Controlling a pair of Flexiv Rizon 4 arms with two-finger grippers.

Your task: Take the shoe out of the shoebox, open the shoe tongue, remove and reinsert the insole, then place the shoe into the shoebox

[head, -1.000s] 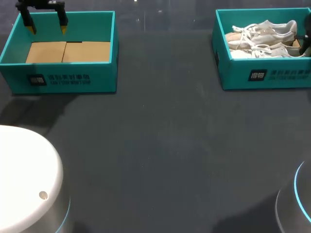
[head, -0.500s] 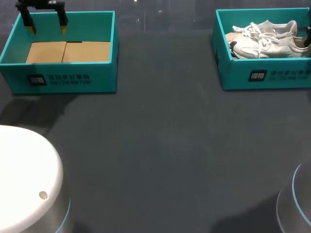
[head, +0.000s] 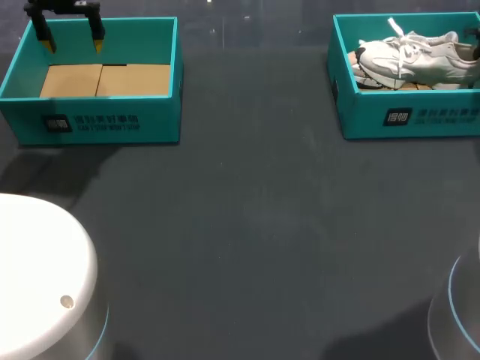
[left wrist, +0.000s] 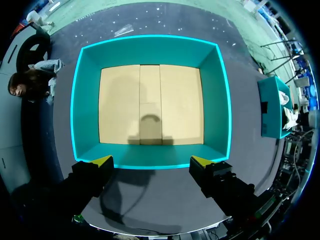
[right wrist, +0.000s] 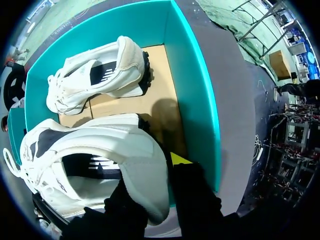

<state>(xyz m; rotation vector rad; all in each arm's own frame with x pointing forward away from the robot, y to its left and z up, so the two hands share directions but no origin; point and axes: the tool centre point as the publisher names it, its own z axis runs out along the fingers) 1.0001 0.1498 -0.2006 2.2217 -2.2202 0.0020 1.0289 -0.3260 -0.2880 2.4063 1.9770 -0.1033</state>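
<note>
Dark table [head: 247,225]. Left shoebox [head: 97,120], teal, cardboard floor. Right shoebox [head: 409,116], second shoe [right wrist: 95,75] lying inside. White shoe [head: 409,58] raised over right shoebox, heel pinched by right gripper [right wrist: 157,172]. Left gripper [left wrist: 151,161] spread wide, holding nothing, over left shoebox's rim.

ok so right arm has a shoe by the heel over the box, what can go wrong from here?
1. The right gripper pinches only the heel of the lifted shoe. The rest of the shoe sticks out sideways, so it may pivot or slip.
2. Its toe sits low near the shoebox wall and above the second shoe. Either could catch and get dragged.
3. The loose lace may snag on the way out.
</note>
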